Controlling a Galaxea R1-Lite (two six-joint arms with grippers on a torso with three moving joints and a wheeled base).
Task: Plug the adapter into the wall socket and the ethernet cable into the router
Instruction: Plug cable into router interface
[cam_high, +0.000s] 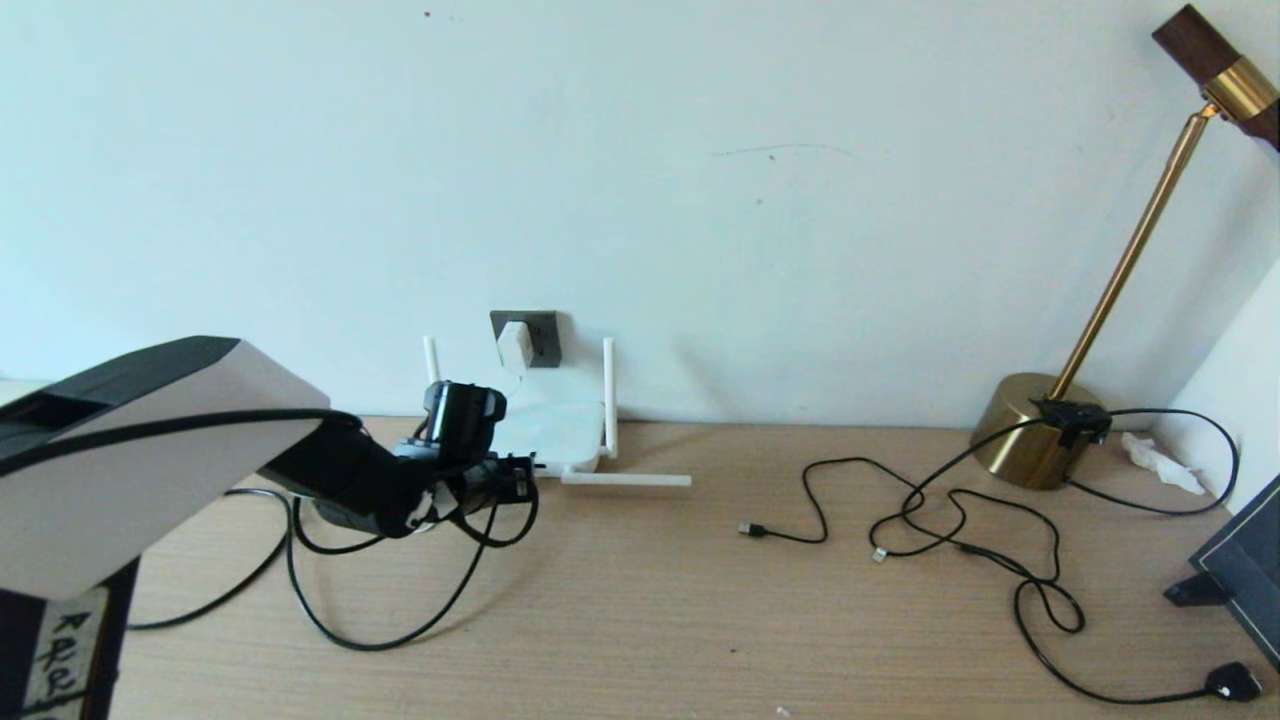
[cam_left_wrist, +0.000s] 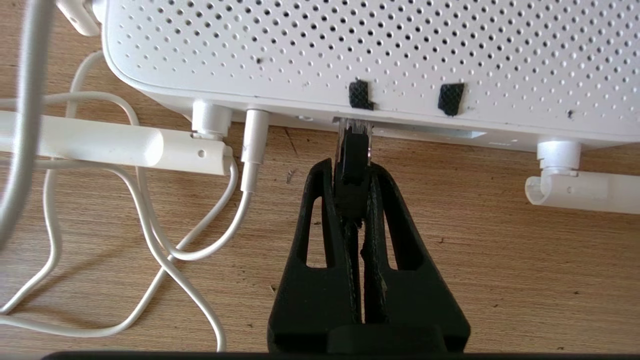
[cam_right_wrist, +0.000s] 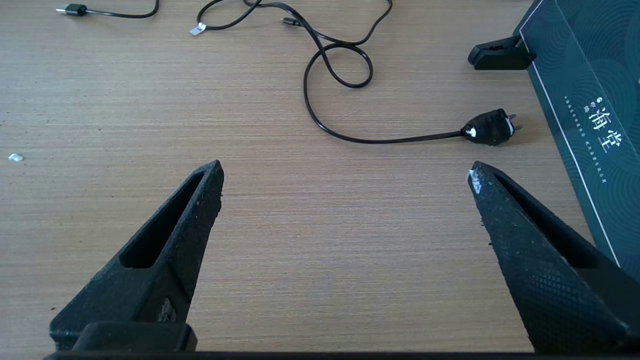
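The left gripper (cam_left_wrist: 354, 167) was clamped narrowly on the black connector of the ethernet cable (cam_left_wrist: 353, 165), holding it right at the front edge of the router (cam_left_wrist: 350, 45) — the connector's clear tip met a port opening there, though how deep it sat could not be made out from the wrist view. Just to one side of the fingers a thin white cord (cam_left_wrist: 252, 165) was plugged into the same edge, and beyond it one stick antenna (cam_left_wrist: 115, 145) lay flat on the wooden table (cam_left_wrist: 525, 270); another antenna lay on the fingers' other side. In the head view the left gripper (cam_high: 515, 480) sat low at the router (cam_high: 555, 425), with the black cable looping back beneath the arm. Behind the router, past the hand, the adapter (cam_high: 516, 343) sat white and square in the wall socket (cam_high: 545, 335). The right gripper (cam_right_wrist: 345, 172) hung well away from all this, its jaws spread wide over bare table and holding nothing — ahead of it lay a black plug (cam_right_wrist: 490, 127) on a thin black cord, and beside it a dark green box (cam_right_wrist: 585, 110).
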